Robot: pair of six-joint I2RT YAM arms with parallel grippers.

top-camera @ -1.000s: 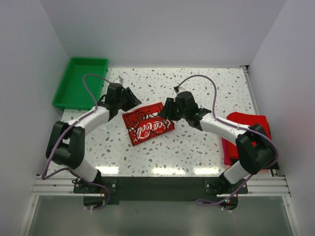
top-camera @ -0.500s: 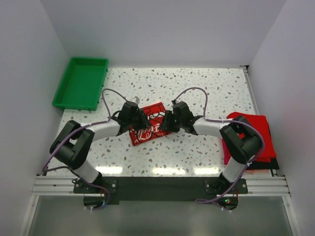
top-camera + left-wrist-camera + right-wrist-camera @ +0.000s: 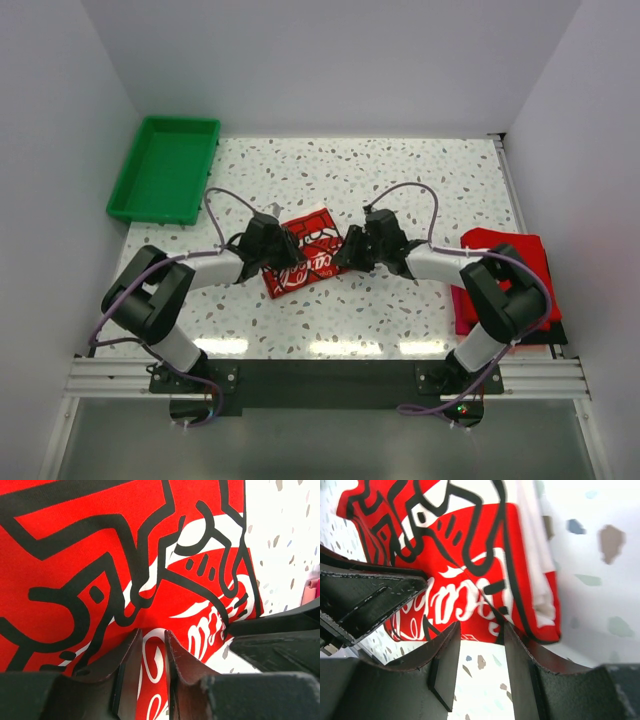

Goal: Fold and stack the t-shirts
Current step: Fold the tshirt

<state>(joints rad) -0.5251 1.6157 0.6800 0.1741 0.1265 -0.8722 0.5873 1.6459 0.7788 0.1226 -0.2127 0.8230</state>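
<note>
A folded t-shirt (image 3: 308,252) with a red-and-white printed graphic lies at the table's middle. My left gripper (image 3: 283,250) is low over its left part. In the left wrist view the fingers (image 3: 127,665) stand a narrow gap apart with flat printed cloth (image 3: 100,555) showing between them, and the gripper (image 3: 151,635) holds nothing. My right gripper (image 3: 345,252) is at the shirt's right edge. In the right wrist view it (image 3: 481,630) is open at the edge of the shirt (image 3: 465,555), with bare table between the fingers. A stack of red shirts (image 3: 505,262) lies at the right, with black cloth (image 3: 535,338) under it.
A green plastic tray (image 3: 165,168) stands at the back left. The two grippers face each other closely across the folded shirt. White walls enclose the speckled table (image 3: 330,310) on three sides.
Both arms have come down and inward from behind the shirt to its left and right sides. In the last half second the right gripper has drawn slightly right.
</note>
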